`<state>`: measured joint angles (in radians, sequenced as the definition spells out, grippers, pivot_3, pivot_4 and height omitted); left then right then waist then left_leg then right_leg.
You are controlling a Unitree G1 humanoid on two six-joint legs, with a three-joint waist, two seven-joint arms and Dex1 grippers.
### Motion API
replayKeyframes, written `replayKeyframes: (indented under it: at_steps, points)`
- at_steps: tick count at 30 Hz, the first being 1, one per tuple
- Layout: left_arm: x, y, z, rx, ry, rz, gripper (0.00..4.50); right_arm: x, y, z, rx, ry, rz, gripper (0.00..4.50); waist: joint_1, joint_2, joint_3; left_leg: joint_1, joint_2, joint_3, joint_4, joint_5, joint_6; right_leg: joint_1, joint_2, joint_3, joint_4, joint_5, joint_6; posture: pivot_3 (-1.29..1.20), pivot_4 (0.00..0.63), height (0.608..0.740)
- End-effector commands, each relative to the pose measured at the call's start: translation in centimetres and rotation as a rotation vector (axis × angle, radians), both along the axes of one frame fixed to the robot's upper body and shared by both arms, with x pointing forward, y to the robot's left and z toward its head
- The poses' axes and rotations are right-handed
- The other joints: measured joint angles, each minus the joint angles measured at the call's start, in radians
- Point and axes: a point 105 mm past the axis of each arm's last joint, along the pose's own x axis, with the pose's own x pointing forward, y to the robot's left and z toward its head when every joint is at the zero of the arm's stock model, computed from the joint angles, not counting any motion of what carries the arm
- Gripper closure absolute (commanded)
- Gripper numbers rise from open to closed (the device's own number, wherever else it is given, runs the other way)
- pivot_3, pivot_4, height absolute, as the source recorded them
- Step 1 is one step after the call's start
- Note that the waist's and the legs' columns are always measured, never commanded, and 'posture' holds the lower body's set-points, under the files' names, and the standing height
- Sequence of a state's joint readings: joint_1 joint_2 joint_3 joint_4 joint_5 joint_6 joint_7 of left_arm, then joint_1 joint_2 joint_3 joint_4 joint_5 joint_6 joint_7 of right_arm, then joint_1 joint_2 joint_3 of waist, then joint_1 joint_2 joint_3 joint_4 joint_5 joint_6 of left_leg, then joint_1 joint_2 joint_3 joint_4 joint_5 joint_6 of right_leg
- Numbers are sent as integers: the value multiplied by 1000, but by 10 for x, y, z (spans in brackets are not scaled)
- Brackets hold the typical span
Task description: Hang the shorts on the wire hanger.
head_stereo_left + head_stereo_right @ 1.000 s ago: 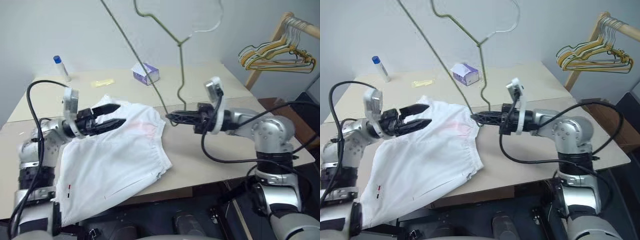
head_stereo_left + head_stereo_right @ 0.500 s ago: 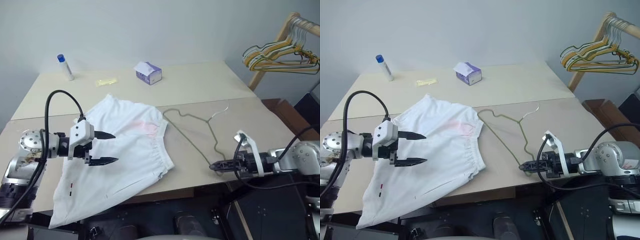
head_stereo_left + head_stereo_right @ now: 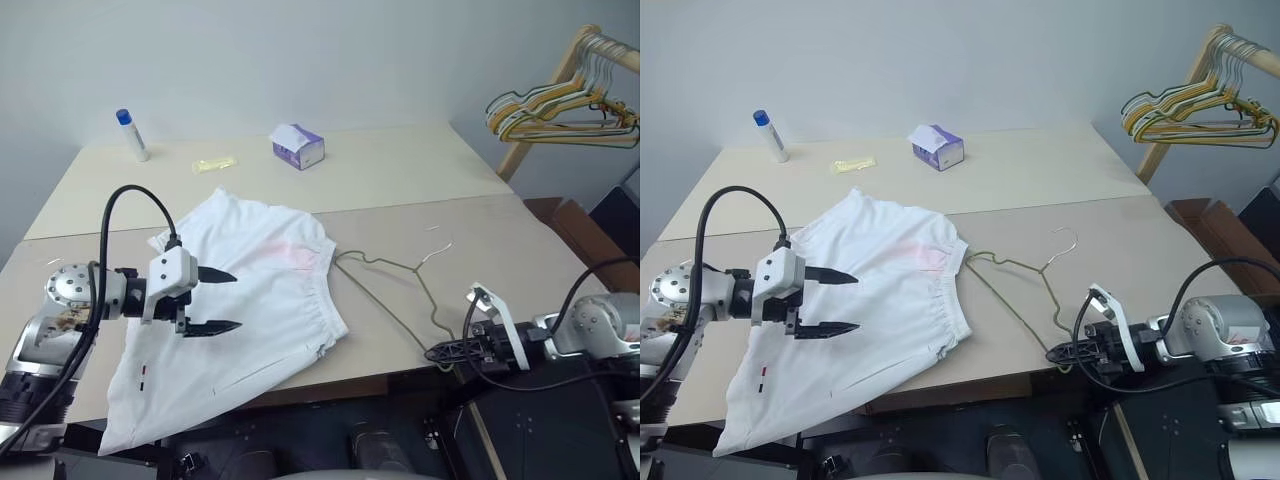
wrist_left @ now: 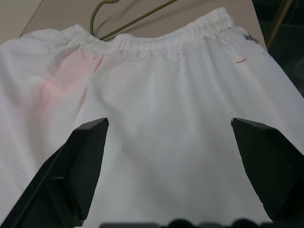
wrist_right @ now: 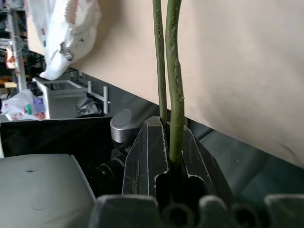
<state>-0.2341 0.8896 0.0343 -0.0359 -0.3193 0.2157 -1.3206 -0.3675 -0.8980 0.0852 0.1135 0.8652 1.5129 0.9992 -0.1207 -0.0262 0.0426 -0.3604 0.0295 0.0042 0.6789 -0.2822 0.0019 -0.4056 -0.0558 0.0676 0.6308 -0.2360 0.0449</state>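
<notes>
Shorts (image 3: 240,310) lying spread near table (image 3: 400,180) front-left edge, one leg hanging over front. Left gripper (image 3: 210,300) hovering above shorts, jaws spread wide, gripping nothing. Right gripper (image 3: 1055,353) clamping wire hanger (image 3: 1015,290) corner at front edge; hanger lying flat beside waistband.

Bare tabletop (image 3: 400,180) beyond tissue box (image 3: 298,146)

Nothing readable anywhere, honestly. The purple-white tissue box (image 3: 297,146) has print too small to make out, and the shorts (image 3: 240,320) carry only tiny unreadable marks.
</notes>
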Motion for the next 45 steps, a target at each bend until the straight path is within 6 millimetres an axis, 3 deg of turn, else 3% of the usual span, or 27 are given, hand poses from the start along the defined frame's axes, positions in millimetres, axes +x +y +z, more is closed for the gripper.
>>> replayKeyframes:
  at_steps: [1, 11, 19, 25, 32, 40, 45]
  points:
    - [3, -4, 10, -9, -46, -6, 31, 5, 5, 10, 50, -59, 17, 4500, 1, 0, 0, 0, 0, 0, 0, 0, 0, 0, 0, 0, 0, 0, 0, -81, 0, 740]
    - [4, -7, 3, 3, -49, 3, 31, 7, 15, 9, 77, -61, 79, 4500, 3, 0, 0, 0, 0, 0, 0, 0, 0, 0, 0, 0, 0, 0, -1, -68, 0, 740]
    - [5, -11, -2, 17, -57, 6, 31, 37, 21, 3, 35, -72, 111, 4500, 6, 0, 0, 2, 0, 0, 0, 0, 0, 1, 1, 1, 0, 3, -5, -42, 0, 740]
    - [3, -11, -8, 34, -50, 22, 31, 42, 27, 10, 64, -68, 199, 4500, 25, 0, 0, 1, 0, 1, 0, 0, 0, 0, 0, 0, 0, 3, -5, -18, 0, 740]
    - [2, -11, -15, 40, -44, 29, 31, 72, 29, 8, 19, -85, 176, 4500, 30, 0, 0, 2, 0, 1, 1, 0, 0, 1, 1, 0, 2, 4, -6, -4, 0, 740]
    - [1, -10, -18, 51, -47, 37, 31, 109, 30, 17, 16, -211, 43, 4500, 36, 0, 0, 1, 0, 0, 1, 0, 0, 0, 0, 0, 2, 4, -6, -1, 0, 740]
    - [3, -9, -21, 38, -49, 49, 31, 123, 43, 25, 16, -537, 88, 4500, 50, 0, 0, 2, 0, 0, 1, 0, 0, 0, 0, 0, 2, 4, -6, -26, 0, 740]
